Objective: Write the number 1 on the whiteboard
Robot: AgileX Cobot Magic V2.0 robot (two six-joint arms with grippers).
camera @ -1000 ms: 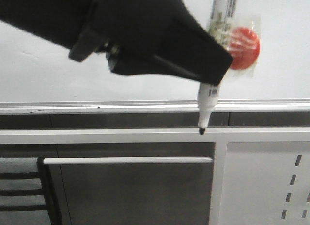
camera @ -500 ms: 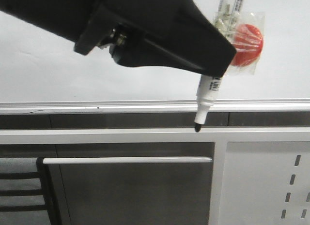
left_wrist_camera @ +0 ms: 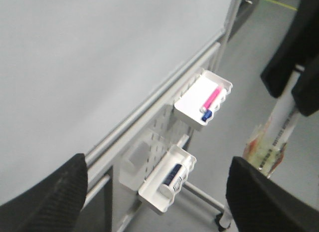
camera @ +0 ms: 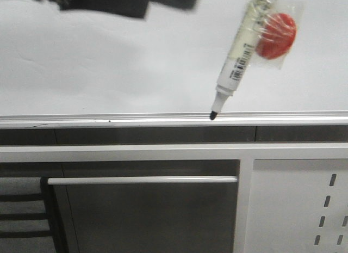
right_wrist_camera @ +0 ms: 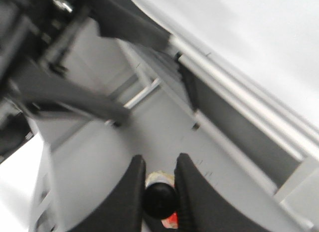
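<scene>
A white marker (camera: 235, 65) with a black tip hangs slanted in front of the whiteboard (camera: 109, 62). Its tip is level with the silver edge strip (camera: 136, 120); contact cannot be told. My right gripper (right_wrist_camera: 159, 160) is shut on the marker's black end (right_wrist_camera: 159, 200). In the front view that gripper is above the frame. The left wrist view shows the marker (left_wrist_camera: 280, 134) held off to the side of the whiteboard (left_wrist_camera: 99, 52). My left gripper (left_wrist_camera: 157, 164) is open and holds nothing. The number 1 is not in view on the board.
A red disc in clear plastic (camera: 276, 35) is attached to the marker. A blurred black arm part (camera: 109, 0) crosses the top. Below the board is a white perforated panel (camera: 304, 209) with two white trays (left_wrist_camera: 203, 100) (left_wrist_camera: 167, 179) holding pens.
The black gripper has lifted toward the front view's top. The marker rose and tilted, and its tip went from the lower white rail up and left to the silver strip.
</scene>
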